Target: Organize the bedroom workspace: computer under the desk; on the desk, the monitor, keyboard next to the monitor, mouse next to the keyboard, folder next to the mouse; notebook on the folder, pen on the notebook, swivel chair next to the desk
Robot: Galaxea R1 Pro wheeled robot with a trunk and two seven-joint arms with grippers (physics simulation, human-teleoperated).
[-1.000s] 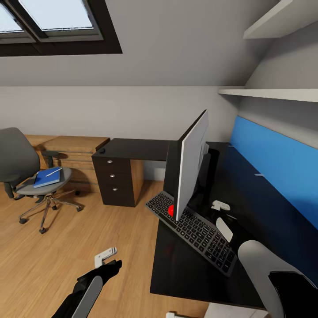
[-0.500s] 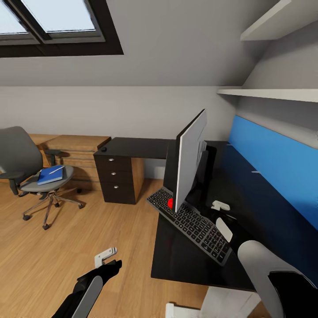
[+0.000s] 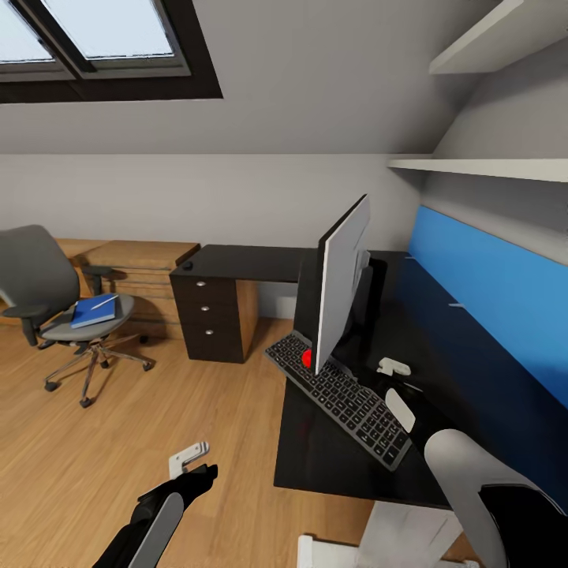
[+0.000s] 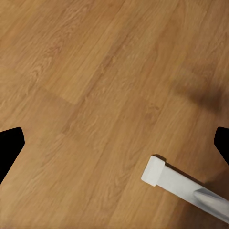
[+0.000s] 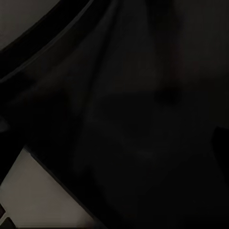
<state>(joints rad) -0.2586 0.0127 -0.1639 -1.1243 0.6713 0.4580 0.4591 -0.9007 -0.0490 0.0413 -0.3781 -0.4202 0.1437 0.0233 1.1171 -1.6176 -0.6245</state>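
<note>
The monitor point(image 3: 341, 284) stands edge-on on the black desk point(image 3: 331, 465). The keyboard point(image 3: 339, 398) lies at its foot, angled along the desk's front edge. The small black mouse point(image 3: 186, 267) sits on the far wing of the desk above the drawer unit point(image 3: 211, 319). Across the floor, the swivel chair point(image 3: 43, 292) carries the blue folder point(image 3: 91, 313) with the white pen point(image 3: 102, 302) on top. The computer and notebook are out of view. My left gripper point(image 3: 193, 465) point(image 4: 114, 143) hangs open over bare floor. My right gripper point(image 3: 397, 388) is open above the desk to the right of the keyboard.
Light wooden cabinets point(image 3: 134, 264) line the far wall between chair and desk. A blue panel point(image 3: 489, 308) runs along the right wall under shelves point(image 3: 473, 166). A white desk leg point(image 3: 402, 528) and a white foot bar point(image 4: 167, 179) sit low near me. Wooden floor lies between me and the chair.
The whole picture has shifted a little: chair, drawers and desk sit slightly further right and the desk's front edge higher, so the camera moved. Both arms keep their pose.
</note>
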